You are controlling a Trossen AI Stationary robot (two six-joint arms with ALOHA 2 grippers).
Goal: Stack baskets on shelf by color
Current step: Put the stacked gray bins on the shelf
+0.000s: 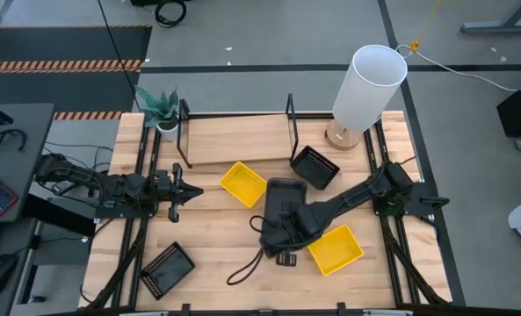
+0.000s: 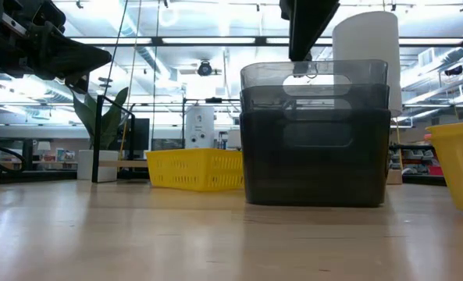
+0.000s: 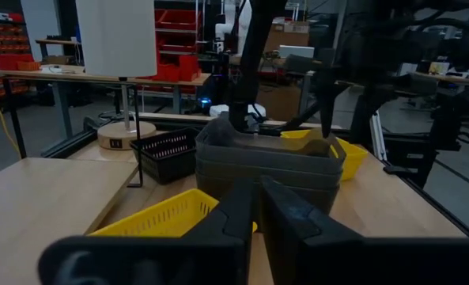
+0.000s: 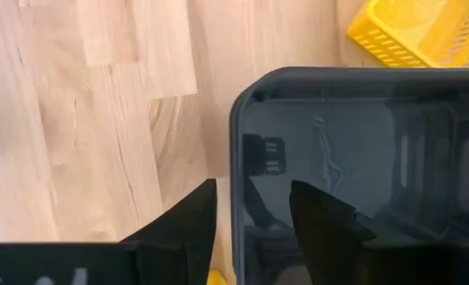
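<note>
**Right gripper astride the grey stack's rim**

The right gripper (image 4: 250, 218) hangs over the nested dark grey baskets (image 1: 282, 204) mid-table, fingers apart, one either side of the wall. The left gripper (image 1: 186, 191), fingers together and empty, waits by the left edge. Yellow baskets lie beside the stack (image 1: 242, 184) and toward the front right (image 1: 335, 248); black mesh baskets sit near the shelf (image 1: 234, 139) and at the front left corner
</note>
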